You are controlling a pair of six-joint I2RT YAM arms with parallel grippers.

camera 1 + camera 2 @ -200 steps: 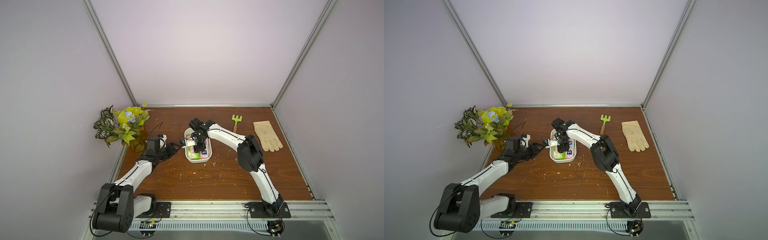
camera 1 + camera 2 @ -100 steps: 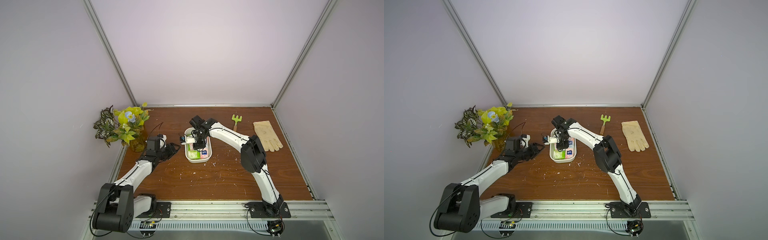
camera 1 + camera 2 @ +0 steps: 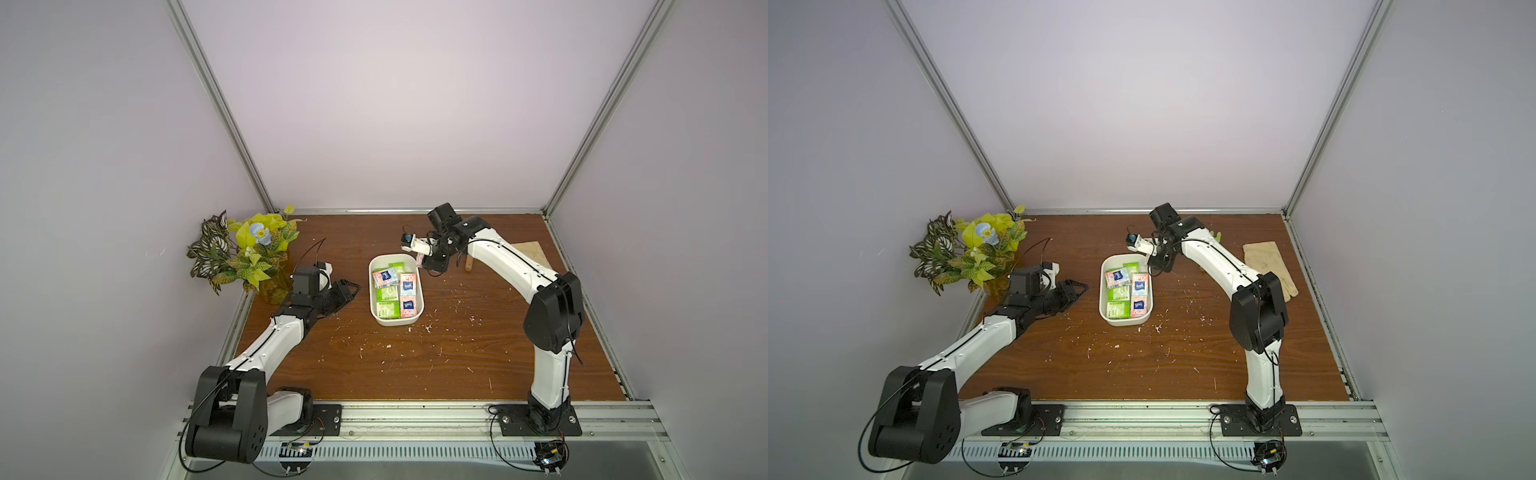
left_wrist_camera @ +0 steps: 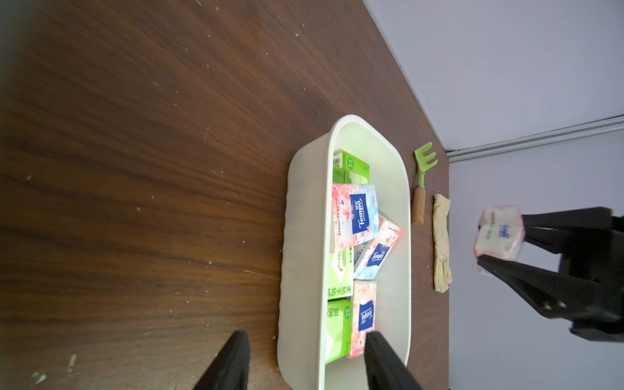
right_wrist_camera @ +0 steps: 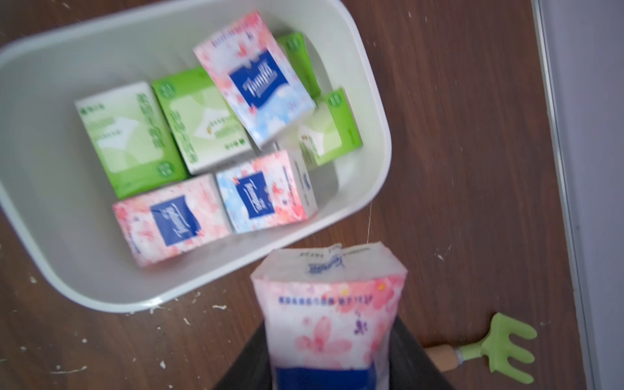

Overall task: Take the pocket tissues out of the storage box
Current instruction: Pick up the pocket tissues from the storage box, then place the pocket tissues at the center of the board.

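The brown desk (image 3: 415, 357) is flecked with white crumbs, with a plant (image 3: 249, 257) at its left edge. The white box (image 3: 392, 322) sits mid-desk. The left pincer (image 3: 349, 291) lies low between plant and box, jaws apart and empty. The right pincer (image 4: 501, 238) is clamped on one pink packet (image 5: 331, 304), held in the air just outside the box's far corner, near the rake (image 5: 499, 347). Seven packets (image 3: 390, 297) lie in the box: four green, three pink, one of them askew.

The brown wooden table (image 3: 415, 374) carries a white storage box (image 3: 395, 322), potted plant (image 3: 249, 253), small rake (image 4: 419, 185), glove (image 3: 1268, 266) and scattered white specks (image 3: 428, 328).
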